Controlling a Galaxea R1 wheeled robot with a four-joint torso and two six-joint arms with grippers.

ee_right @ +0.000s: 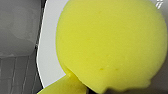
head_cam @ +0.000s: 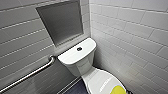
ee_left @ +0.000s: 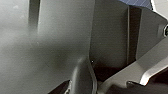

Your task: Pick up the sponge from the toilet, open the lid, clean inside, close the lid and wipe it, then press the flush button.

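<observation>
Sponge lies flat on the closed lid of the toilet, close beneath my right wrist. Whether my grippers are open, I cannot tell.

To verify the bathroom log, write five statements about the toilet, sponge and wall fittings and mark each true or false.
The sponge sits on the lid. True.
The lid is raised. False: it lies closed.
The flush button is on the tank top. True.
The grab bar is on the white-tiled wall. False: it is on the grey wall, left in the head view.
The sponge is blue. False: it is yellow-green.
</observation>
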